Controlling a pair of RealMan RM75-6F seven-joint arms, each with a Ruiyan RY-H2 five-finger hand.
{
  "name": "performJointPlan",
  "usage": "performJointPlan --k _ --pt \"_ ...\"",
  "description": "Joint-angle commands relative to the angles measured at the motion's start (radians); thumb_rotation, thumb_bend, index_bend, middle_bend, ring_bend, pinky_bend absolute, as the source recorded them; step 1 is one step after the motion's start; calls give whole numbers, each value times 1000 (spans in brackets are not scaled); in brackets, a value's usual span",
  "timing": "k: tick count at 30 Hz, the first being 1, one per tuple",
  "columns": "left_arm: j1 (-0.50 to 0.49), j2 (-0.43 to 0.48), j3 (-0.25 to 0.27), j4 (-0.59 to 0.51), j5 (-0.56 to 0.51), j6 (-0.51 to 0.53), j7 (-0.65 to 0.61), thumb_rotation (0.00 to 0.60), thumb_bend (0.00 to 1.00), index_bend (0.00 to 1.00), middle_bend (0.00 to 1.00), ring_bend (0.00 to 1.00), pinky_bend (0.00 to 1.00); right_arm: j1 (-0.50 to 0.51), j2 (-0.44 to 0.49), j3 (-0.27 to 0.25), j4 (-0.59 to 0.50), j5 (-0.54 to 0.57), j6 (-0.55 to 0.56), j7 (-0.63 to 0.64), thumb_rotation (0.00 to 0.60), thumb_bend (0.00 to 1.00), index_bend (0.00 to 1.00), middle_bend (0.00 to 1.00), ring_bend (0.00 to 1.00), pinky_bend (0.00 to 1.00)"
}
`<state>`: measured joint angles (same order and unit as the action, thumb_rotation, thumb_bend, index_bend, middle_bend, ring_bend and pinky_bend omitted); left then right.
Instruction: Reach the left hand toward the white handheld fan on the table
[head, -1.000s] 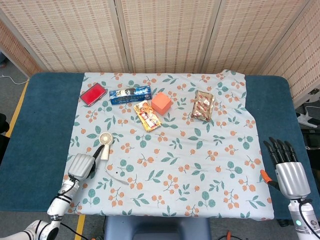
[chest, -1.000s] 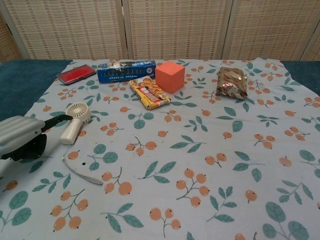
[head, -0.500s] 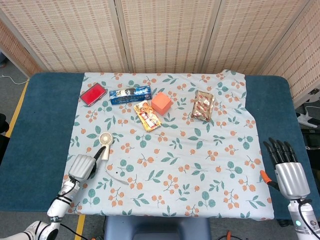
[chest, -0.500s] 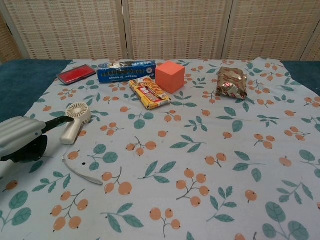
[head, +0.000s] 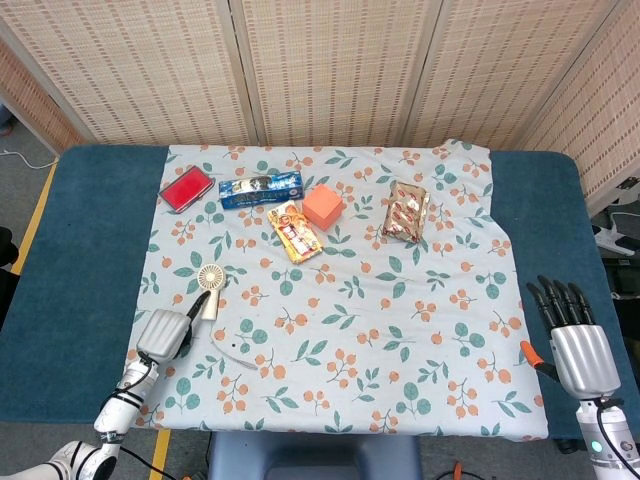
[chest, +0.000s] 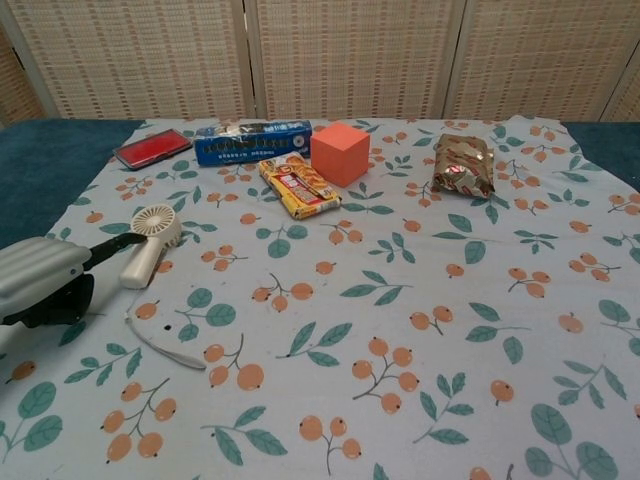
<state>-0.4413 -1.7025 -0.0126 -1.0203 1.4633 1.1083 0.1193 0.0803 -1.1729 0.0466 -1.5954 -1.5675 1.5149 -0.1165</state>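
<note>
The white handheld fan (head: 209, 286) lies on the floral cloth at the left, its round head away from me and its handle toward me; in the chest view the fan (chest: 152, 240) is at mid left. My left hand (head: 166, 332) rests low beside it, palm down, holding nothing. Its dark fingers (head: 197, 304) stretch toward the handle and end right beside it. The chest view shows the left hand (chest: 42, 278) left of the fan, with a fingertip (chest: 125, 241) just short of the handle. My right hand (head: 573, 335) stays at the table's right edge, fingers straight and apart.
A white strap (chest: 165, 341) curls on the cloth in front of the fan. At the back are a red case (head: 186, 189), a blue box (head: 260, 189), a yellow snack pack (head: 294, 232), an orange cube (head: 323, 206) and a brown packet (head: 406, 211).
In the chest view my left hand has barely moved, only slightly down, its fingertip still right beside the fan. The right hand has not moved.
</note>
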Motion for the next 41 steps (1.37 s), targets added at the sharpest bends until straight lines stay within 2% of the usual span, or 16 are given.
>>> performJointPlan --k 1,9,14,18,22,25,28,30,32,33,34,36,41 --pt "-1 -2 5 4 1 -6 3 600 967 0 1000 883 1000 -1 0 -1 0 -1 0 1 600 177 0 0 0 0" --pt "-13 1 13 10 -19 -67 19 600 969 0 1000 883 1000 -1 0 -1 -2 -4 2 -2 600 177 0 0 0 0" --pt "-23 35 8 -44 -36 -98 35 600 971 0 1000 883 1000 -1 -1 -4 -3 -4 -2 -4 600 177 0 0 0 0" --pt "-10 53 -5 -87 10 8 -1 600 957 0 997 876 1000 -2 2 -5 -8 -7 2 -3 600 177 0 0 0 0" --pt "13 81 -16 -126 103 189 -87 600 791 0 917 829 998 -8 10 -7 -25 -22 18 -4 600 177 0 0 0 0" --pt "38 142 -14 -205 159 303 -111 600 703 0 826 793 975 -14 19 -12 -46 -35 30 -6 600 177 0 0 0 0" --pt "51 173 -7 -247 175 332 -110 600 651 0 780 757 950 -16 23 -14 -54 -39 33 -7 600 177 0 0 0 0" --pt "59 192 -3 -273 182 350 -110 600 591 0 690 664 850 -16 25 -15 -58 -42 35 -9 600 177 0 0 0 0" --pt "109 273 38 -377 207 410 -124 600 497 0 465 412 598 -19 30 -21 -70 -53 39 -13 600 177 0 0 0 0" --pt "145 325 72 -435 215 436 -128 600 449 0 272 200 404 -20 35 -24 -78 -55 37 -14 600 177 0 0 0 0" --pt "246 415 145 -487 174 484 -132 600 426 0 136 76 283 -27 46 -34 -94 -40 24 -27 600 177 0 0 0 0" --pt "283 500 181 -543 173 503 -104 600 404 0 12 0 145 -27 61 -36 -125 -28 10 -42 600 177 0 0 0 0" --pt "307 549 157 -576 140 513 -96 600 390 0 0 0 97 -25 62 -36 -138 -57 22 -43 600 177 0 0 0 0"
